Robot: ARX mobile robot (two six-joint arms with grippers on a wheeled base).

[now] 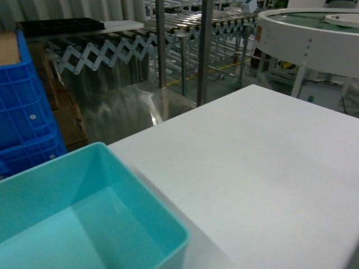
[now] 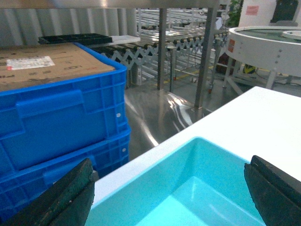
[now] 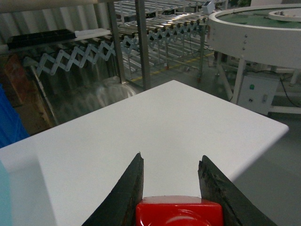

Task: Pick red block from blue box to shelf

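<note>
The right gripper has its dark fingers clamped on the small bright red block above the white bench; the left gripper's fingers stand wide apart over the turquoise plastic bin.

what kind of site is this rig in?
Likely a warehouse or logistics test floor: expandable roller conveyor, stacked blue crates, steel shelf posts, and a round white sorting table.
</note>
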